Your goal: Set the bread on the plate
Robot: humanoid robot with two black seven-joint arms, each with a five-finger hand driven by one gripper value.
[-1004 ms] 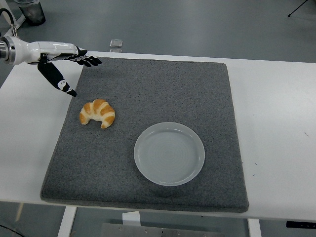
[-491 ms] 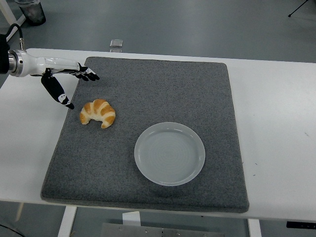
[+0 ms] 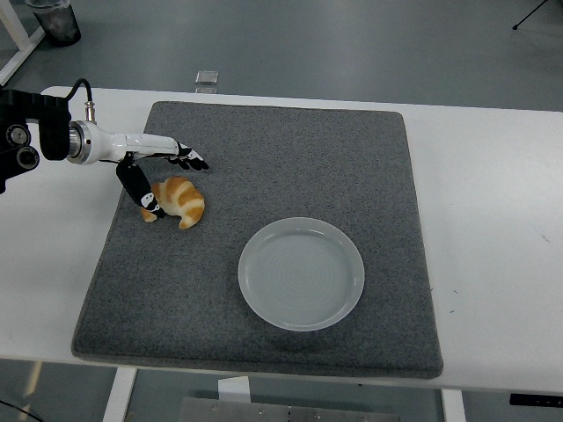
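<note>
A golden croissant (image 3: 180,201) lies on the left part of the grey mat (image 3: 290,167). To its lower right sits a round translucent white plate (image 3: 302,273), with nothing on it. My left hand (image 3: 167,180) has come in from the left edge and hovers right over the croissant. Its fingers (image 3: 188,159) are spread above the far side of the bread, and its thumb (image 3: 140,192) hangs down at the bread's left end. The hand holds nothing. The right arm is out of view.
The mat covers most of the white table (image 3: 493,202). A small clear object (image 3: 207,78) sits at the table's far edge. A dark container (image 3: 54,19) stands on the floor at the top left.
My left arm has reached right and toward the near edge, bringing the open hand from the mat's far left corner to just over the croissant. Croissant and plate stayed put.
</note>
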